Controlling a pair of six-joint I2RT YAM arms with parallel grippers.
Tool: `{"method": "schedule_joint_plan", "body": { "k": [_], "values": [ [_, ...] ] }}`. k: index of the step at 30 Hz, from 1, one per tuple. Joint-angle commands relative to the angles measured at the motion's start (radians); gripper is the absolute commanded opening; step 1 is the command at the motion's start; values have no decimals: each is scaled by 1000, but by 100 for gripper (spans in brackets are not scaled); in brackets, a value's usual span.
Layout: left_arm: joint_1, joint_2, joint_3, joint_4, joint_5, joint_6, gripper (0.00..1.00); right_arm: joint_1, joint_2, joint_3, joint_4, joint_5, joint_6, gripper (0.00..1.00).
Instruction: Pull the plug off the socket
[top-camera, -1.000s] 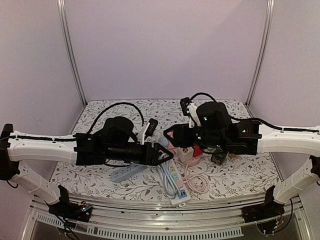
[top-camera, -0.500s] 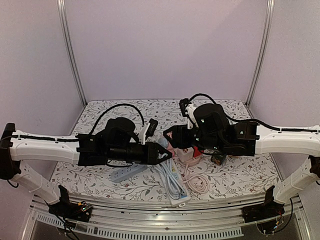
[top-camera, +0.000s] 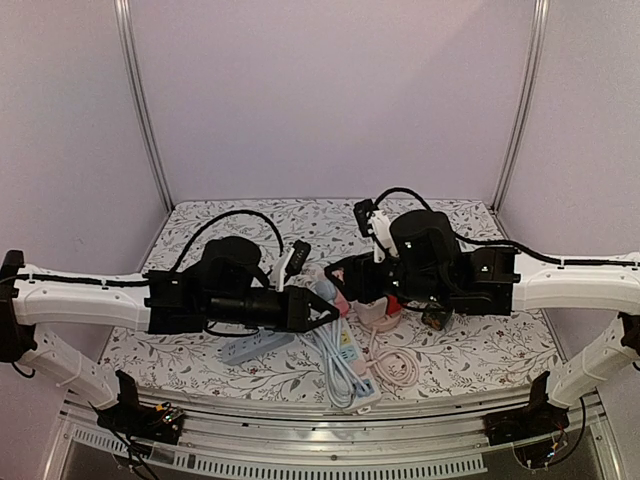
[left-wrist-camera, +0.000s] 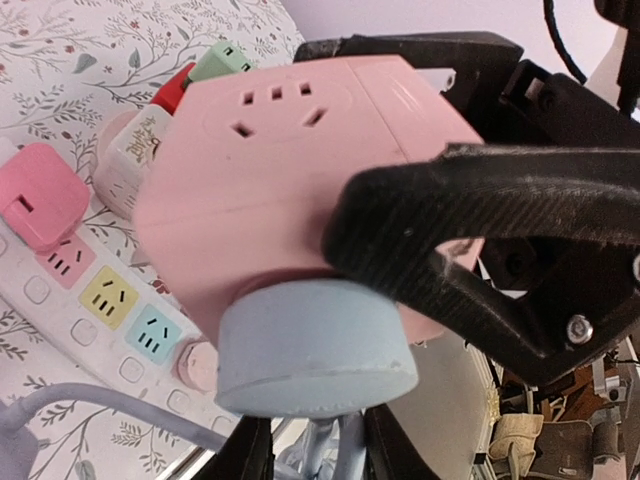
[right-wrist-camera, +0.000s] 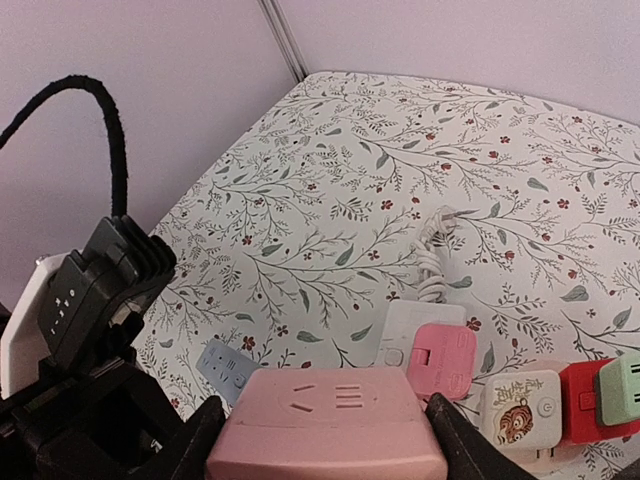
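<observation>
above table (top-camera: 330, 215), right gripper (right-wrist-camera: 325, 440) clamps pink socket (left-wrist-camera: 260, 190), left gripper (left-wrist-camera: 310, 455) pinches blue plug (left-wrist-camera: 315, 345) — plugged in

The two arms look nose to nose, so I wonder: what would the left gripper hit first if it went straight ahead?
The pink socket cube, directly ahead of the left gripper and the blue plug between its fingers; the right gripper clamps the cube just beyond, it seems.

The floral-print tabletop (top-camera: 470, 350) carries a white power strip (left-wrist-camera: 110, 297) with coloured sockets near its front edge. A grey-blue strip (top-camera: 250, 347) lies just left of it and a coiled pink cord (top-camera: 395, 368) to its right. A curled white cord (right-wrist-camera: 432, 255) lies nearby.
</observation>
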Motion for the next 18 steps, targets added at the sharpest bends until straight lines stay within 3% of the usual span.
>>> {"method": "schedule_joint_plan", "body": {
  "k": [1, 3, 4, 7, 10, 13, 18],
  "values": [
    [27, -33, -12, 36, 58, -6, 0, 10, -48, -27, 14, 0, -83, 0],
    [29, -40, -16, 36, 73, 8, 0, 11, -49, -26, 1, 26, -97, 0],
    [31, -45, -15, 29, 75, 16, 6, 11, -49, -22, -3, 41, -94, 0],
    [34, -67, -6, -44, 32, 46, 50, 11, -49, 1, -14, 83, -63, 0],
    [48, -100, 7, -142, -10, 79, 76, 11, -34, 30, -15, 83, -44, 0],
    [70, -138, 16, -183, -18, 100, 87, 11, -12, 53, -16, 74, -34, 0],
    [79, -153, 38, -233, -20, 109, 89, 11, 9, 72, -15, 77, -17, 0]
  ]
}}
